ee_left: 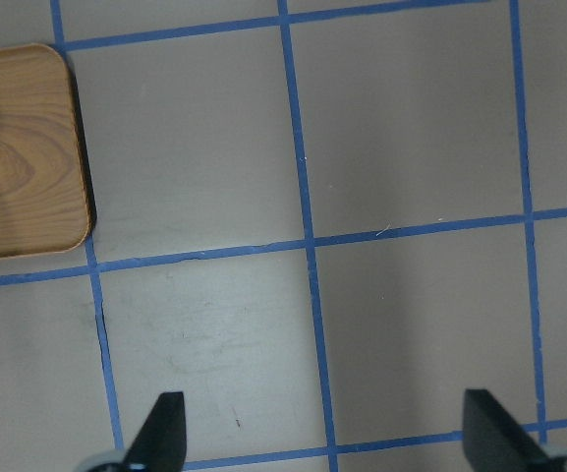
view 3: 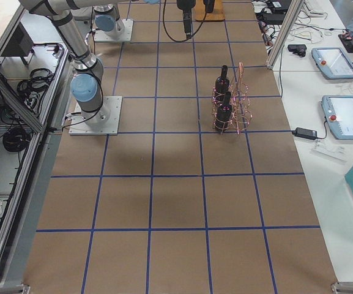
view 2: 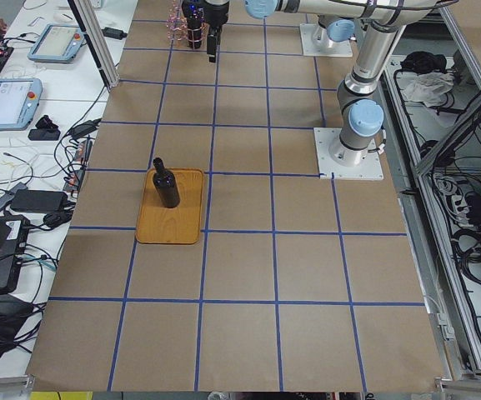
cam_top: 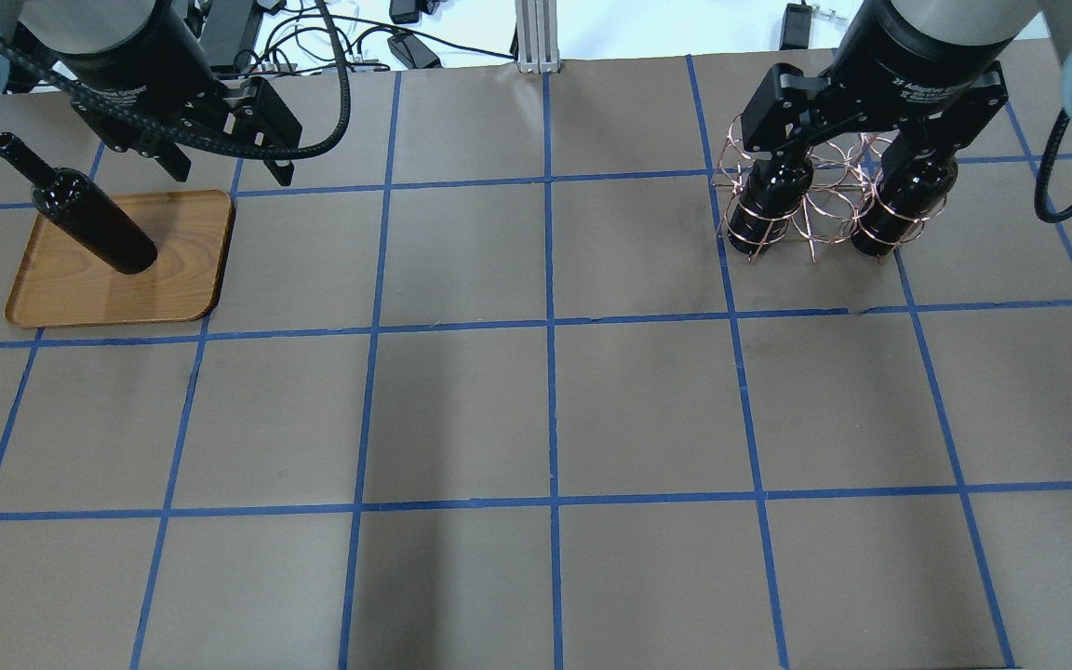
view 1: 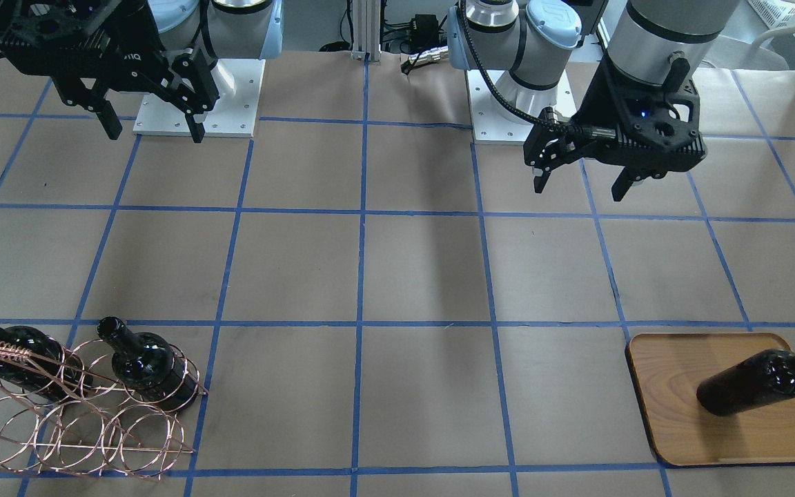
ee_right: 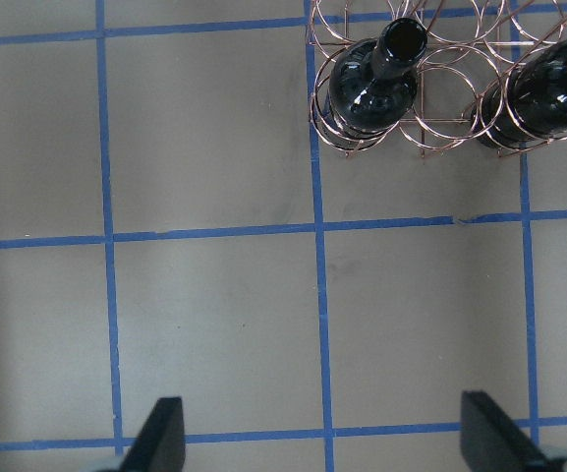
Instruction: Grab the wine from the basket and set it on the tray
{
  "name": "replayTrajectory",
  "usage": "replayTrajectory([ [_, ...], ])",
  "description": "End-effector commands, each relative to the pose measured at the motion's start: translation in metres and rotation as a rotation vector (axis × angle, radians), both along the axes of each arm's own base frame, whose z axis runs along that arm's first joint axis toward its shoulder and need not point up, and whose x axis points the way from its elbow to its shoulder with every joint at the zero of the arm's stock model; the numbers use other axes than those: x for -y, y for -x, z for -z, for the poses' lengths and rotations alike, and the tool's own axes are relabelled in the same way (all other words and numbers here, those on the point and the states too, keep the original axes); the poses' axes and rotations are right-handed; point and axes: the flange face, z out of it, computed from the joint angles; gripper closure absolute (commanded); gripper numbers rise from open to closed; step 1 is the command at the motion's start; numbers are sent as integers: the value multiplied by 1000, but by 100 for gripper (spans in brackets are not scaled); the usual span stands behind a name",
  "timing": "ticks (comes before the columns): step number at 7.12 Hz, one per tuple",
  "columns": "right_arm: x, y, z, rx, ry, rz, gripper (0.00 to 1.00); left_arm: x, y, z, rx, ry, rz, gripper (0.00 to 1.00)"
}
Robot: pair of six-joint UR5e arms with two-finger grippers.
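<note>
One black wine bottle (cam_top: 94, 219) stands upright on the wooden tray (cam_top: 192, 251) at the far left; it also shows in the front-facing view (view 1: 756, 383) on the tray (view 1: 666, 373). My left gripper (cam_top: 229, 158) hangs open and empty above the table beside the tray, apart from the bottle. The copper wire basket (cam_top: 815, 200) at the far right holds two more upright bottles (cam_top: 773, 200) (cam_top: 908, 200). My right gripper (cam_top: 857, 140) is open and empty, high above the table, short of the basket. In the right wrist view the basket (ee_right: 440, 128) and two bottles (ee_right: 371, 84) lie ahead of the fingers.
Brown paper with a blue tape grid covers the table (cam_top: 545, 409). The arm bases (view 1: 197, 96) (view 1: 508, 110) stand at the robot's edge. An aluminium post (cam_top: 536, 37) and cables are at the far edge.
</note>
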Motion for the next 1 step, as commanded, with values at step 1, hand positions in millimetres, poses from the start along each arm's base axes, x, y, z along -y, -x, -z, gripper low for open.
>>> replayTrajectory([
  [1,-1,1,-1,-10,-4,-34,0,-1,0,0,1,-2,0,0],
])
